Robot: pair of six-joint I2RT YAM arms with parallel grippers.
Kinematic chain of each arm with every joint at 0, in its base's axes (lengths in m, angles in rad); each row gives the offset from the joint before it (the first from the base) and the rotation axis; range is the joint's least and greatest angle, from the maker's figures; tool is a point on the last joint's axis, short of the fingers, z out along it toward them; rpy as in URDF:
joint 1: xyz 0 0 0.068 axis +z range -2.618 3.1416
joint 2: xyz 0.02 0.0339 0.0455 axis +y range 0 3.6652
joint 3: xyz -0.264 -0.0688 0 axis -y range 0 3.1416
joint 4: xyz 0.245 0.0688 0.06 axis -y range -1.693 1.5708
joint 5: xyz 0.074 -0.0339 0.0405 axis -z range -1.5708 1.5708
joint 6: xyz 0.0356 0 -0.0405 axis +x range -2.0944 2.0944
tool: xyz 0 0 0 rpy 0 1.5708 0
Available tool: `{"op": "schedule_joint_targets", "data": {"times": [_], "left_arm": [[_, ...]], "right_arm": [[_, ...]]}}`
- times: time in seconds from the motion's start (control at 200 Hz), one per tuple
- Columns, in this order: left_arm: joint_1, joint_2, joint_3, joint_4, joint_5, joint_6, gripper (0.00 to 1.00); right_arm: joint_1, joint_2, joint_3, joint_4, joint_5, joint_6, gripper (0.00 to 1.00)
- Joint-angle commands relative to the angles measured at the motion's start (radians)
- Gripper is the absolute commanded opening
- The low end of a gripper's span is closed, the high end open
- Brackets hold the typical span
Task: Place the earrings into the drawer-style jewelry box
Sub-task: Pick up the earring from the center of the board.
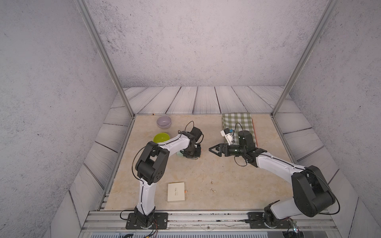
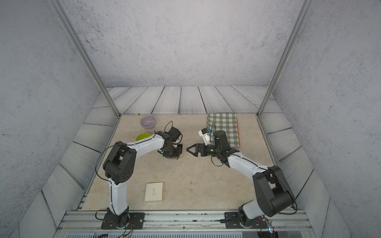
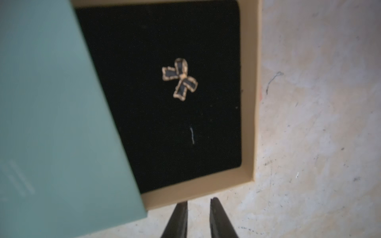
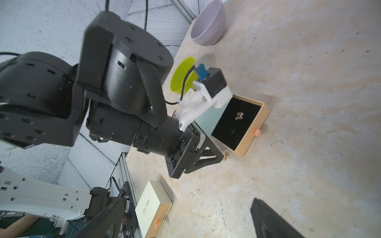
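The jewelry box is a teal sleeve (image 3: 51,123) with its tan drawer (image 3: 250,103) pulled out, showing a black lining. One bow-shaped gold earring (image 3: 179,79) lies in the drawer (image 4: 266,112). My left gripper (image 3: 199,201) hangs just outside the drawer's corner, jaws slightly apart and empty. A tiny gold piece (image 4: 225,156) lies on the table at its tips. Two more earrings (image 1: 212,181) (image 1: 213,190) rest on the table near the front. My right gripper (image 1: 210,150) faces the box from the right, wide open and empty.
A closed cream box (image 1: 176,192) with an orange tab lies near the front. A purple bowl (image 1: 164,121) and a green bowl (image 1: 161,137) stand at the back left. A green checked cloth (image 1: 237,123) lies at the back right.
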State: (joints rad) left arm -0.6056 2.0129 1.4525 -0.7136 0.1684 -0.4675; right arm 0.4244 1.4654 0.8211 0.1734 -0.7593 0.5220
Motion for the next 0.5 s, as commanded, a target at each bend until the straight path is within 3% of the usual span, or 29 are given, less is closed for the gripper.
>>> {"op": "schedule_joint_targets", "data": {"times": [0.0,0.495], "left_arm": [[-0.006,0.017,0.021,-0.02,-0.005,0.01,0.21],[-0.005,0.038,0.019,-0.012,0.001,0.012,0.1]], "right_arm": [[-0.005,0.007,-0.009,-0.003,-0.022,-0.015,0.99],[-0.007,0.014,-0.016,0.032,-0.039,0.015,0.99]]}}
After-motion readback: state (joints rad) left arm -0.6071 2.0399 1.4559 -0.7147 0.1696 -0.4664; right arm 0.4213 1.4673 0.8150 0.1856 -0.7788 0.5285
